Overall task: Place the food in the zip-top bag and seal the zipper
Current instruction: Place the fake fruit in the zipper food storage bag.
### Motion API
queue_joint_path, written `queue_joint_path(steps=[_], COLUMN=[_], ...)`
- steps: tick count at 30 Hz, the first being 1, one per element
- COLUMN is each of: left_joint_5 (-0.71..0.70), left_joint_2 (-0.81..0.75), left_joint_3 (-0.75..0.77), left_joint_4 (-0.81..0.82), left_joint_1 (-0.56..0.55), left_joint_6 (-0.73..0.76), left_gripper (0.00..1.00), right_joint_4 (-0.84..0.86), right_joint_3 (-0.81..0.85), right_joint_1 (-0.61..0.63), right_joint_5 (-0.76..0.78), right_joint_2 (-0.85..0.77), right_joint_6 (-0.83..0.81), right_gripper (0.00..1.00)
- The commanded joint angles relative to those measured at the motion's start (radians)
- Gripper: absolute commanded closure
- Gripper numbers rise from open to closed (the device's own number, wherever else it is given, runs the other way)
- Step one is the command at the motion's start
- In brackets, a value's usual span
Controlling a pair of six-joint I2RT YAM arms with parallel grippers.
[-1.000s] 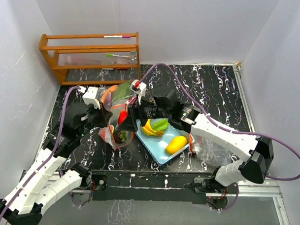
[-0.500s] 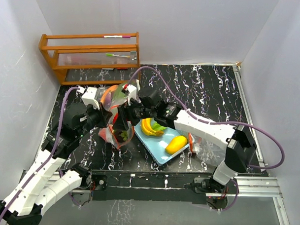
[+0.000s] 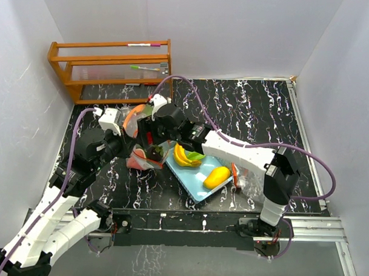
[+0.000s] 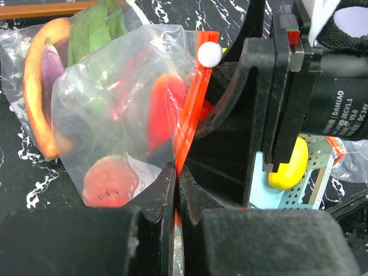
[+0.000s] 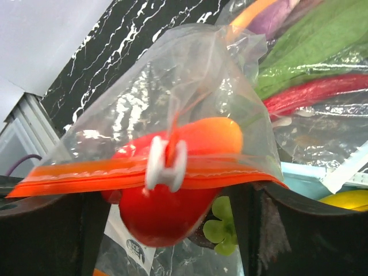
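Observation:
My left gripper [image 4: 176,172] is shut on the orange zipper strip [image 4: 190,109] of the clear zip-top bag [image 3: 145,158], at its near end. Inside the bag lie a watermelon slice [image 4: 109,181], a red-orange fruit [image 5: 172,172] and a small green piece [image 5: 221,230]. My right gripper [image 5: 172,198] is open, its fingers [image 5: 260,230] straddling the strip, with the white slider [image 5: 165,164] between them. In the top view the right gripper [image 3: 149,135] is over the bag and the left gripper [image 3: 128,152] is at the bag's left side. Bananas [image 3: 184,157], a green piece [image 3: 198,155] and a mango [image 3: 216,176] lie in the light-blue basket [image 3: 195,185].
A second clear bag [image 3: 143,115] with purple, green, orange and red contents lies just behind the held one. A crumpled clear bag [image 3: 255,184] sits right of the basket. A wooden rack [image 3: 114,72] stands at the back left. White walls enclose the table.
My right arm has moved lower at the bag, and its fingers now straddle the zipper strip. The left gripper keeps its hold on the strip.

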Motion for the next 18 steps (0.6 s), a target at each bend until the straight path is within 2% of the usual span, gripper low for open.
queue_joint_path(steps=[1,3,11,16,18], left_joint_5=[0.004,0.002,-0.015,-0.038,-0.046], left_joint_2=[-0.016,-0.015,-0.011,0.001,0.004], left_joint_3=[0.016,0.016,0.016,0.014,0.011], left_joint_4=[-0.005,-0.004,0.004,0.006,0.010], left_joint_1=[-0.003,-0.003,-0.003,-0.003,-0.003], left_joint_6=[-0.004,-0.004,-0.002,0.004,0.005], left_gripper=[1.00,1.00,1.00,1.00,1.00], right_joint_4=[0.007,-0.003,-0.055,-0.059,-0.090], right_joint_3=[0.085,0.085,0.043,-0.038,-0.065], right_joint_1=[0.039,0.056,0.090,0.096,0.095], right_joint_5=[0.081,0.094,0.113,0.128,0.179], right_joint_2=[-0.010,-0.013,-0.109,-0.241,-0.295], right_joint_6=[-0.010,-0.021,-0.028,-0.014,0.009], right_gripper=[0.14,0.02,0.02,0.02,0.02])
